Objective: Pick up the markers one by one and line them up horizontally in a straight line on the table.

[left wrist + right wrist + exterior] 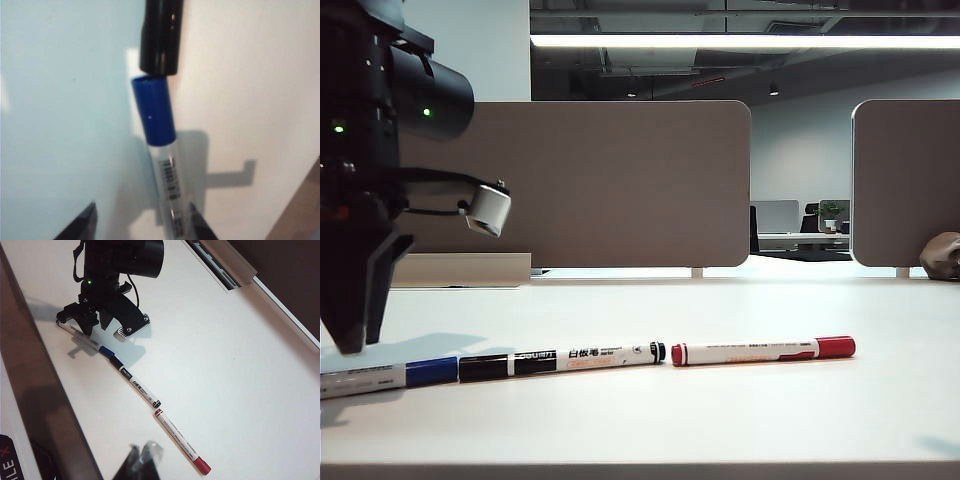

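Observation:
Three markers lie end to end in a nearly straight row on the white table (720, 420): the blue-capped one (380, 377) at the left, the black-capped one (560, 358) in the middle, the red-capped one (760, 350) at the right. My left gripper (142, 227) hangs open just above the blue marker (155, 112), whose barrel lies between the fingers, close to one of them. The blue cap almost meets the black cap (160, 40). The right wrist view shows the left gripper (87, 327) straddling that barrel. My right gripper (142, 455) is shut and empty, high above the table.
Two grey-brown partition panels (610, 180) (905, 180) stand along the table's far edge, with a brownish lump (942, 255) by the right one. The table's front edge (45, 405) runs close to the row of markers.

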You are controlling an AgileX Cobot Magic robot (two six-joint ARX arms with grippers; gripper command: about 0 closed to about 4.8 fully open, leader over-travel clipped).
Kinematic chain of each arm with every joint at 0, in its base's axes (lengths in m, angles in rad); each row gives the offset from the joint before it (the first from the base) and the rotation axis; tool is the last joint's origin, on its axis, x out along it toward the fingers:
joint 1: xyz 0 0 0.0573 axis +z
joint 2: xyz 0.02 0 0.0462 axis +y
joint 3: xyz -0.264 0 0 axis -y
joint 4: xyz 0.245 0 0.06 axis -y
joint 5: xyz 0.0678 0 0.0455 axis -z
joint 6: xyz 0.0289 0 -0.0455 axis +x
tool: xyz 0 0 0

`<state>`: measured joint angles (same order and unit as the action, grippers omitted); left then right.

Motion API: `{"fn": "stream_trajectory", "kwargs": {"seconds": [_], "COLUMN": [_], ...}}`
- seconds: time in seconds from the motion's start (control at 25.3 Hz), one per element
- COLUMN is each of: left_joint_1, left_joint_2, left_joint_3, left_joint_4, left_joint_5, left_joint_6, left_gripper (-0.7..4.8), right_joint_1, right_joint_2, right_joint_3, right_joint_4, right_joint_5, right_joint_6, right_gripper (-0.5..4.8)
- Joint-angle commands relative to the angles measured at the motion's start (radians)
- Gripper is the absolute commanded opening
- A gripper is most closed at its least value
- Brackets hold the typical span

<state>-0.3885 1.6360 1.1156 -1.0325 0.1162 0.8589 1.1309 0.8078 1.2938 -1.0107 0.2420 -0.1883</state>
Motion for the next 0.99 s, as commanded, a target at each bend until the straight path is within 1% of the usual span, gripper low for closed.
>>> {"fn": "stream_trajectory", "kwargs": {"seconds": [0.04,0.08,0.16,0.28,0.32,0.51,0.55,0.59,0.71,0.87,0.95,0.99], "left_joint_1": [0.000,0.000,-0.007,-0.029,-0.036,-0.091,-0.098,-0.106,-0.113,-0.132,-0.150,-0.174], "left_joint_2": [-0.021,-0.024,-0.029,-0.042,-0.050,-0.113,-0.127,-0.158,-0.228,-0.348,-0.423,-0.497], "left_joint_3": [0.000,0.000,0.000,0.000,0.000,0.000,0.000,0.000,0.000,0.000,0.000,0.000], "left_joint_4": [-0.003,-0.007,-0.018,-0.021,-0.018,-0.016,-0.012,0.002,0.032,0.089,0.129,0.177], "left_joint_5": [0.034,0.042,0.045,0.037,0.038,0.034,0.034,0.035,0.043,0.073,0.076,0.075], "left_joint_6": [-0.003,-0.003,-0.011,-0.022,-0.023,-0.035,-0.052,-0.108,-0.204,-0.283,-0.324,-0.372], "left_gripper": [2.28,2.27,2.09,2.03,1.89,0.22,0.08,-0.06,-0.06,-0.06,-0.06,-0.06], "right_joint_1": [-0.001,-0.001,-0.001,-0.001,-0.001,-0.001,-0.001,-0.001,-0.001,-0.001,-0.001,-0.001], "right_joint_2": [-0.002,-0.002,-0.002,-0.002,-0.002,-0.007,-0.014,-0.031,-0.069,-0.140,-0.183,-0.229], "right_joint_3": [0.004,0.004,0.004,0.004,0.004,0.003,0.003,-0.003,-0.014,-0.036,-0.056,-0.081], "right_joint_4": [0.012,0.012,0.012,0.010,0.008,0.010,0.014,0.039,0.079,0.133,0.164,0.190], "right_joint_5": [-0.002,-0.002,-0.002,-0.002,-0.002,0.001,0.005,0.007,0.007,0.006,0.005,0.000], "right_joint_6": [0.006,0.006,0.006,0.006,0.006,0.005,0.005,0.005,0.005,0.005,0.006,0.006], "right_gripper": [-0.01,-0.01,-0.01,-0.01,-0.01,-0.02,-0.02,-0.02,-0.02,-0.02,-0.02,-0.02]}}
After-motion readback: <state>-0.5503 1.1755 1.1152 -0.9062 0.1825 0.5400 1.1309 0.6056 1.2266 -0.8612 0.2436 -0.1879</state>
